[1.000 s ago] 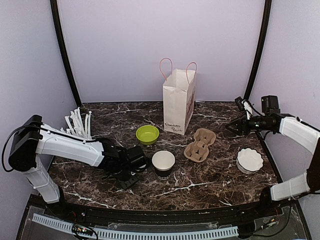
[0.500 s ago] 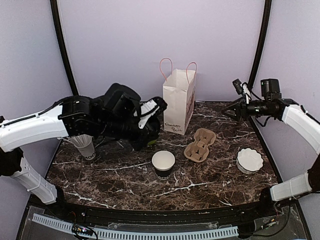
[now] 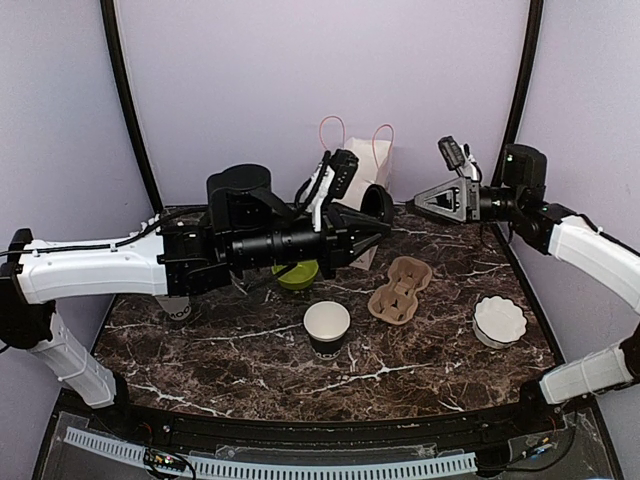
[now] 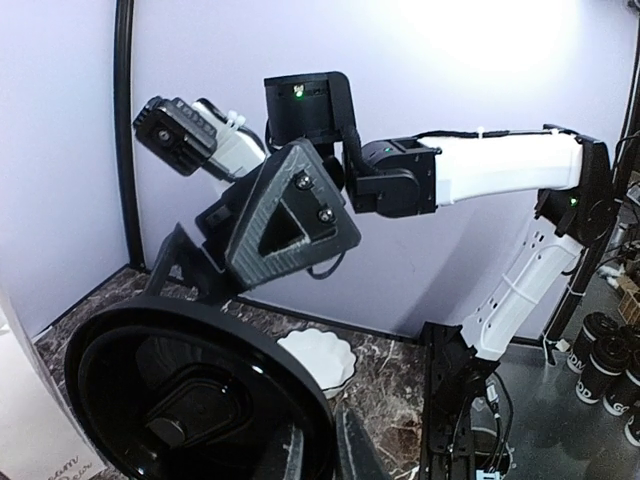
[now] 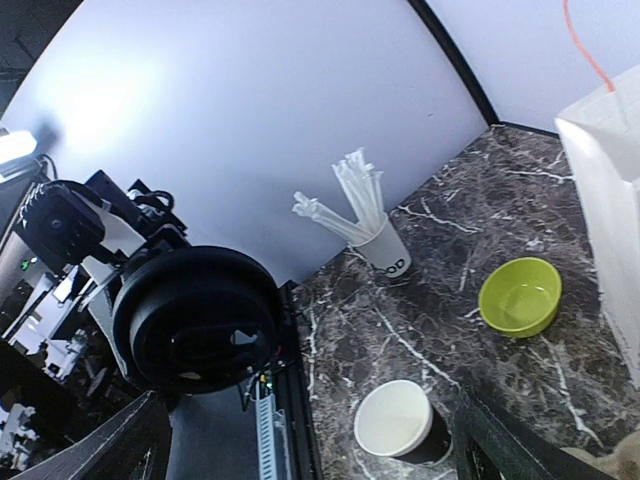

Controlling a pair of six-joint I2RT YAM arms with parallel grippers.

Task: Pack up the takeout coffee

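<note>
Left tool (image 3: 378,222), nearly closed, grips black lid (image 3: 377,202) before paper bag (image 3: 381,163); right tool (image 3: 418,199), beside bag, gapes wide, empty.

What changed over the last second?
Left gripper rose from the table beside the cup and swung right, carrying the lid up in front of the bag. Right gripper moved left toward it and opened wide; it has no hold on the lid. Cup, bag, carrier and green bowl unmoved.

Room is free above the cup (image 3: 327,322), with bowl (image 5: 520,295) behind, carrier (image 3: 400,290) beside, bag (image 5: 605,200) farther back.
</note>
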